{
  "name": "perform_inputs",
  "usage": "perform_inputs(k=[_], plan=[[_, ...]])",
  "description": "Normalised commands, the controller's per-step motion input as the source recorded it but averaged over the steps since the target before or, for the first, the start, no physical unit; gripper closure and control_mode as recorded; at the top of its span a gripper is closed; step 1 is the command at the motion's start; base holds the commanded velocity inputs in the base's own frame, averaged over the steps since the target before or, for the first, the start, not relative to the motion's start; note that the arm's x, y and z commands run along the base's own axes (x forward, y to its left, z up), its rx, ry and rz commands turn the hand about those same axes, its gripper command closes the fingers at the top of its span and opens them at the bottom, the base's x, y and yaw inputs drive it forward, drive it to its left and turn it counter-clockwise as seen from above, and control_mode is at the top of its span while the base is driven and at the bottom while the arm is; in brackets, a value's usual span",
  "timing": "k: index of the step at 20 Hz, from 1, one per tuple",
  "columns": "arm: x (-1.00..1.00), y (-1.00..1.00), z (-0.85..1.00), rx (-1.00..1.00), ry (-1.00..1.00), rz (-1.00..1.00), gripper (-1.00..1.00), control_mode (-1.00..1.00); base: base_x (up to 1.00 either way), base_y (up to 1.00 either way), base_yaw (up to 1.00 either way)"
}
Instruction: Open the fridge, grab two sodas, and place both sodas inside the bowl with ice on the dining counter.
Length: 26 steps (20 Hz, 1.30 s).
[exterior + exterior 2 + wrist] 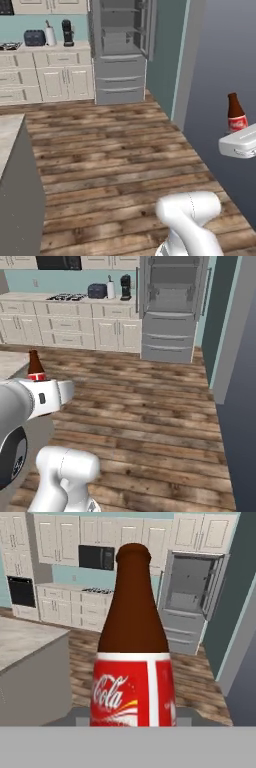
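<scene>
Fridge point(120, 45) stands open, your gripper point(132, 719) grasps one soda point(132, 657) upright, away from it; delivery to the bowl remains.

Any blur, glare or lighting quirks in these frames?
Hand view: soda looms large, label edges soft, no glare on it. Left base view: flat even light, no cast shadows on the floor; coarse, blocky edges on the fridge. Right base view: arm near the lens looks soft and oversized.

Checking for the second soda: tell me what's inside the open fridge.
The fridge stands open with bare grey shelves and door bins; no bottle shows there. The closed lower drawers hide their contents. One soda is held upright in the fingers.
</scene>
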Motion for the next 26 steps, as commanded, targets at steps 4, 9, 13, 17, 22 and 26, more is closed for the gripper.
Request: perform_inputs(k=[4,9,13,17,22,26], plan=[[0.0,0.0,0.0,0.0,0.0,0.0,1.0,1.0,-1.0,1.0,-0.06],[0.0,0.0,0.0,0.0,0.0,0.0,1.0,1.0,-1.0,1.0,-0.06],[0.0,0.0,0.0,0.0,0.0,0.0,1.0,1.0,-1.0,1.0,-0.06],[0.0,0.0,0.0,0.0,0.0,0.0,1.0,1.0,-1.0,1.0,-0.06],[0.0,0.0,0.0,0.0,0.0,0.0,1.0,1.0,-0.99,1.0,-0.06],[0.0,0.0,0.0,0.0,0.0,0.0,1.0,1.0,-0.77,1.0,-0.08]])
